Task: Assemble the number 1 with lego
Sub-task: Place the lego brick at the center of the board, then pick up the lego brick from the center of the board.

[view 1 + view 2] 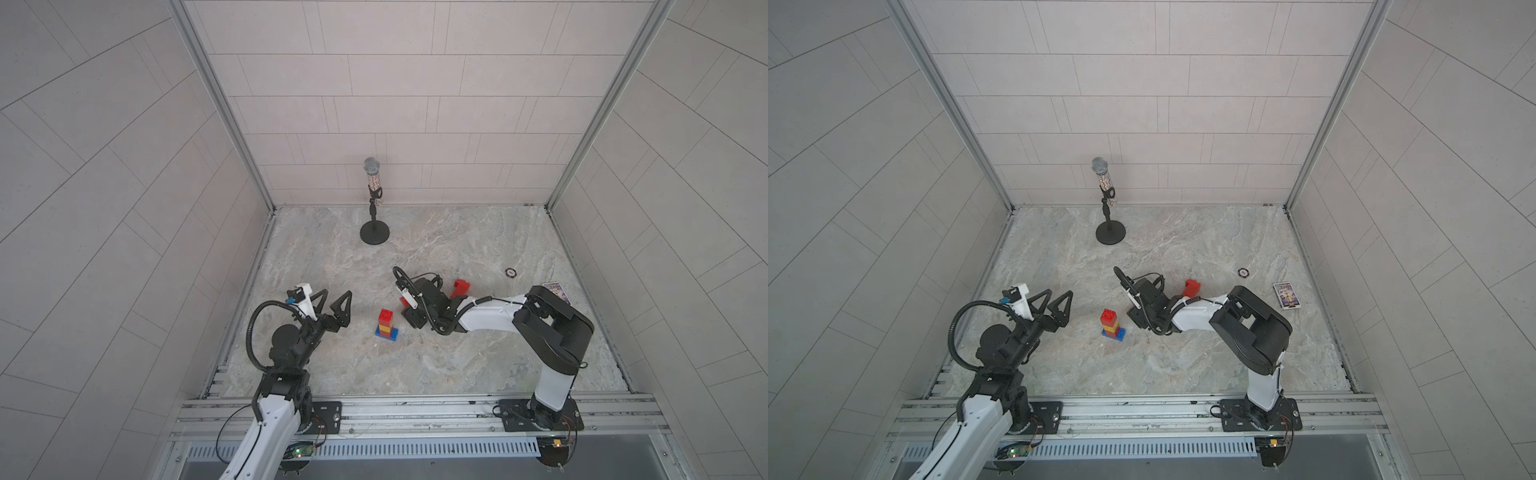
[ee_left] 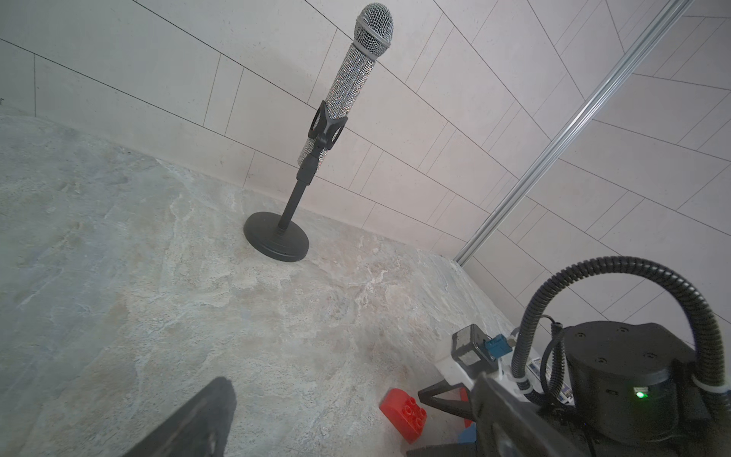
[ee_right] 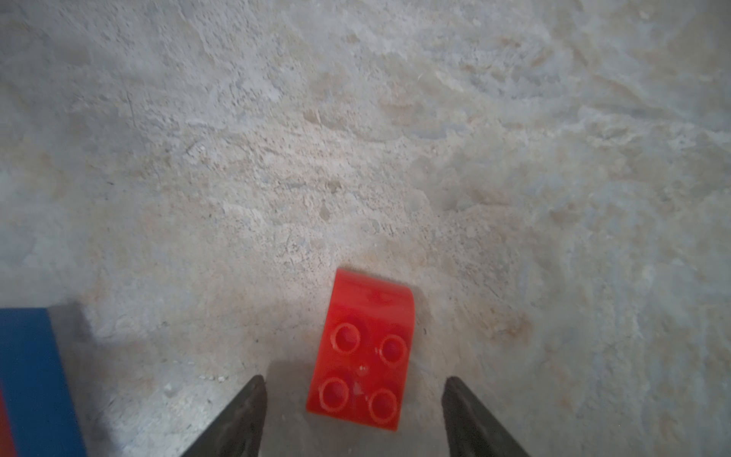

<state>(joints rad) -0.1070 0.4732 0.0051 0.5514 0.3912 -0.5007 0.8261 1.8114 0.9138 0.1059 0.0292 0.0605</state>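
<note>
Right gripper (image 3: 354, 378) stands spread. The red brick (image 3: 364, 348) lies between its fingers (image 3: 237, 415), seemingly untouched, studs to the wrist camera, long axis running outward, rounded end farthest. Only the top views show the whole tower (image 1: 386, 324) near that gripper, then the left gripper (image 1: 337, 293), spread wide.

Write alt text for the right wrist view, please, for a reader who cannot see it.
A red brick, four studs facing the camera, lies on the stone table between the right gripper's open black fingers, touching neither. Part of a blue brick shows at the frame's edge.
</note>
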